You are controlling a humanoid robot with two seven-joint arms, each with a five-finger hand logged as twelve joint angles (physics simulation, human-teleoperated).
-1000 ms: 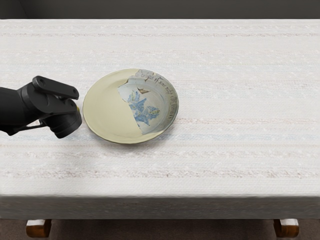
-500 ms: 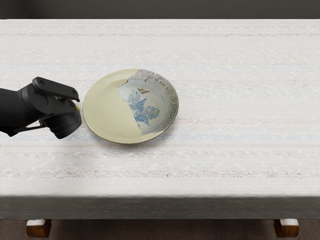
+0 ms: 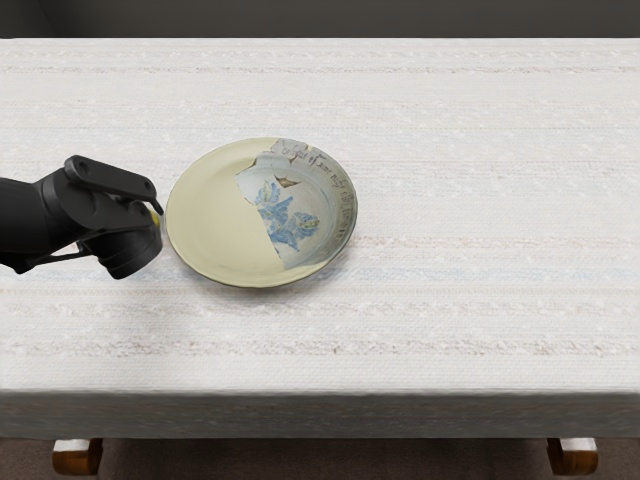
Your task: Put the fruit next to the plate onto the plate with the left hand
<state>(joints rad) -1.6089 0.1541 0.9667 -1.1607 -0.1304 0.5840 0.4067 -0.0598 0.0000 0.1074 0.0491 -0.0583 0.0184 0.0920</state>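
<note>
My left hand (image 3: 135,225) comes in from the left edge and sits on the table just left of the plate (image 3: 215,225). Its black fingers (image 3: 135,255) are curled around the fruit (image 3: 157,212), of which only a thin yellow sliver shows at the hand's right side, close to the plate's left rim. The plate is cream on its left half, with a blue floral pattern and a grey lettered rim on its right half, and nothing lies on it. The right arm does not show.
The white textured tabletop (image 3: 480,200) stretches wide to the right of the plate and behind it. Its front edge (image 3: 320,395) runs along the lower part of the view.
The left hand has shifted a few pixels to the left and tightened over the fruit, and a little more yellow shows at its right side. The plate has not moved.
</note>
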